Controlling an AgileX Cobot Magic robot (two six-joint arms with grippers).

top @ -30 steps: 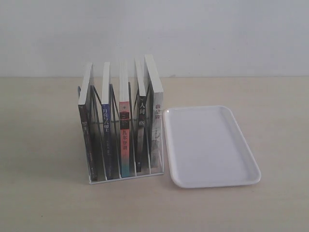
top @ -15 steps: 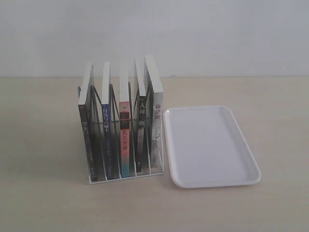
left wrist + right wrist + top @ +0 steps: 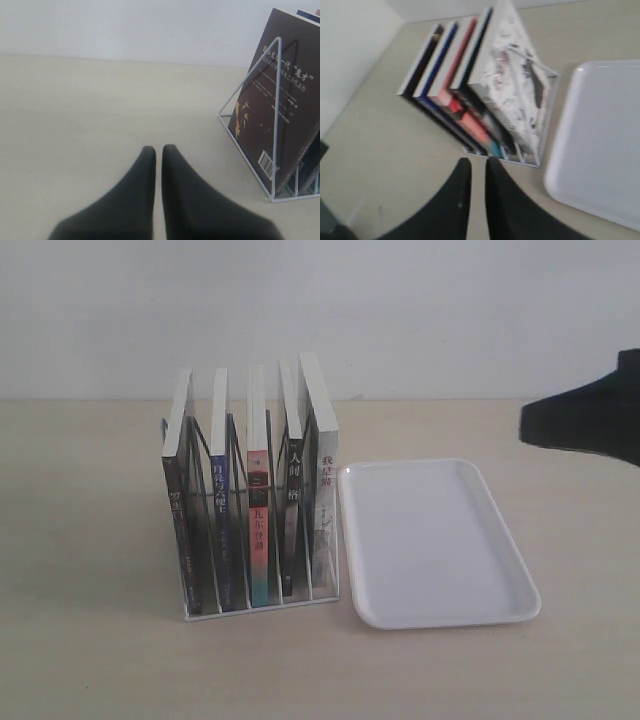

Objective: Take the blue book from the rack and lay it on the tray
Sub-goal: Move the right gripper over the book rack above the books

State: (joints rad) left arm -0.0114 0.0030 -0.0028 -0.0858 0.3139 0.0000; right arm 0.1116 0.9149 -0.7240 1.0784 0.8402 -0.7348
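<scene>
The blue book [image 3: 221, 502] stands upright in the rack [image 3: 262, 606], in the second slot from the left of the exterior view, its dark blue spine facing the camera and no gripper touching it. To its left stands a black-spined book [image 3: 177, 520]. To its right come a red-and-teal-spined book [image 3: 259, 530], another black-spined book [image 3: 293, 498] and a white-covered book [image 3: 325, 512], each in its own slot. The rack sits left of centre on the pale wooden table [image 3: 90, 660].

Just beside the rack, on its right, the white tray [image 3: 437, 540] lies flat with nothing on it.

At the right edge of the exterior frame, above the tray's far corner, the dark right arm [image 3: 588, 420] pokes into view, well apart from the rack. In the right wrist view, the right gripper [image 3: 477, 164] hangs above the table near the rack's corner, its fingers a little apart with nothing between them.

In the left wrist view, the left gripper [image 3: 158, 150] hangs over bare table at the bottom centre. Its fingers are pressed almost together and hold nothing. The rack's wire end is at the right of that frame.
</scene>
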